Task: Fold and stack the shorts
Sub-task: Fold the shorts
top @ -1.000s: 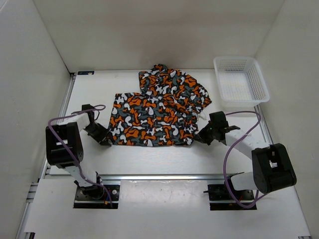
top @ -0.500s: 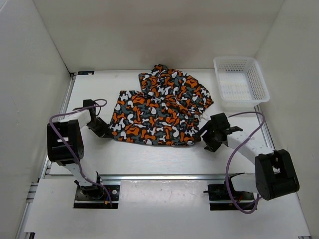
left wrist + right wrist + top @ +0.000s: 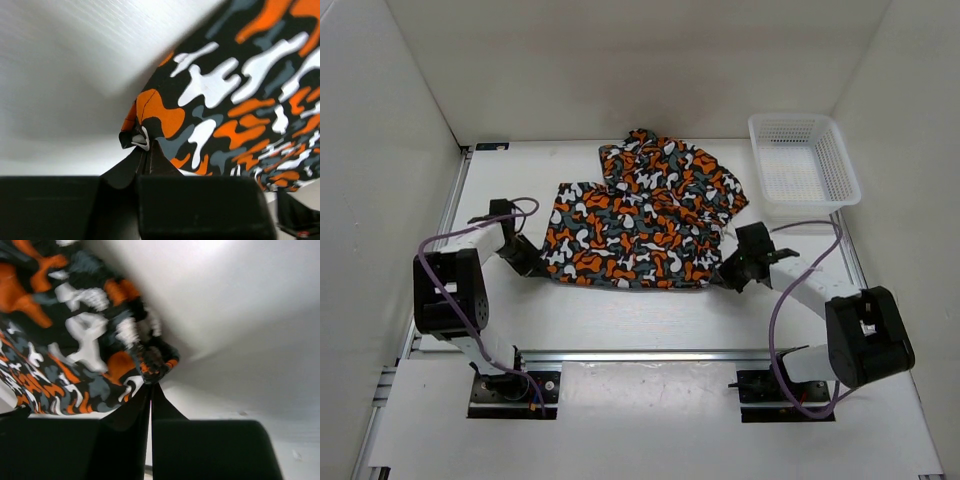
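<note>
Shorts (image 3: 640, 225) farther back; basket (image 3: 804, 165) apart, R

In the left wrist view the shorts (image 3: 235, 95) run off the top and right edges, and the left gripper (image 3: 145, 159) blocks the bottom of the frame. In the right wrist view the shorts are blurred and cut off at the top and left edges, and the right gripper (image 3: 150, 396) hides the lower strip. From above, both grippers' tips are small and dark but can be made out.
</note>
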Robot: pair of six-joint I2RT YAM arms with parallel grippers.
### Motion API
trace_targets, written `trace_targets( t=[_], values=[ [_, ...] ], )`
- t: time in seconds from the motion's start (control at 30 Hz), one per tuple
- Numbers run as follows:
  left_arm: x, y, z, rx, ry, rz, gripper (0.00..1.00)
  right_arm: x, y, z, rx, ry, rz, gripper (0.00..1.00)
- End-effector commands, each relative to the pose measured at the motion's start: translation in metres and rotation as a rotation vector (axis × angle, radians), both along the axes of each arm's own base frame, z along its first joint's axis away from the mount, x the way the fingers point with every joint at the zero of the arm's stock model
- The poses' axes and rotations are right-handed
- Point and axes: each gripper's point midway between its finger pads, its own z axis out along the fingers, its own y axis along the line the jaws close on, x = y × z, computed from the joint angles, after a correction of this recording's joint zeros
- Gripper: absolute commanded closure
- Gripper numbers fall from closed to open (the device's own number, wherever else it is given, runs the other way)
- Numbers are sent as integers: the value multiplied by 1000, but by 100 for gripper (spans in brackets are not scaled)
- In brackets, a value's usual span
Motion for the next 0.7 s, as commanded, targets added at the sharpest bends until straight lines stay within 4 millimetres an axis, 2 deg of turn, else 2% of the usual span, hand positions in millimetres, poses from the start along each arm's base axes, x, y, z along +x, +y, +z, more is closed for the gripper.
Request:
trace_targets(
  t=[0.0, 0.03, 0.07, 0.1, 0.13, 0.17, 0.2, 0.23, 0.27, 0.3, 0.33, 0.37, 0.4, 0.43, 0.47, 0.5, 0.53, 0.57, 0.6, 0.67],
  values=[
    [23, -1, 46, 2, -127, -24, 89, 66, 5, 64, -67, -205, 24, 100],
    [27, 3, 58, 22, -147, -29, 89, 72, 3, 79, -87, -238, 34, 100],
    [33, 5, 78, 36, -192, -26, 89, 73, -5, 90, -145, -256, 58, 100],
    [51, 13, 113, 82, -277, -25, 89, 77, -7, 113, -161, -307, 67, 100],
    [56, 16, 136, 99, -318, -19, 89, 91, -6, 152, -164, -395, 75, 100],
    [54, 15, 157, 100, -333, -18, 89, 85, -10, 166, -208, -405, 135, 100],
    [57, 19, 186, 108, -399, -7, 89, 87, -13, 186, -233, -443, 154, 100],
    [70, 21, 237, 128, -525, 2, 89, 95, -14, 232, -246, -528, 154, 100],
    [70, 21, 258, 131, -558, 4, 89, 86, -20, 241, -293, -519, 212, 100],
    [74, 22, 313, 143, -695, 9, 89, 85, -22, 259, -310, -549, 235, 100],
    [73, 22, 337, 148, -751, 12, 89, 86, -24, 299, -317, -633, 230, 100],
    [71, 22, 360, 152, -803, 14, 89, 79, -28, 310, -351, -641, 269, 100],
    [65, 24, 404, 150, -916, 49, 89, 75, -28, 327, -354, -676, 289, 100],
    [56, 23, 425, 133, -972, 61, 89, 71, -31, 344, -364, -709, 298, 100],
    [48, 23, 441, 121, -1014, 69, 89, 62, -35, 375, -379, -770, 307, 100],
    [34, 21, 473, 105, -1112, 90, 89, 57, -35, 389, -378, -806, 321, 100],
    [26, 24, 493, 114, -1178, 112, 89, 48, -33, 406, -362, -851, 343, 100],
    [16, 24, 509, 125, -1229, 119, 89, 37, -34, 431, -353, -914, 350, 100],
    [-5, 22, 535, 130, -1310, 131, 89, 27, -36, 446, -357, -959, 372, 100],
    [-27, 23, 562, 149, -1395, 147, 89, 11, -35, 468, -344, -1023, 404, 100]
  ],
)
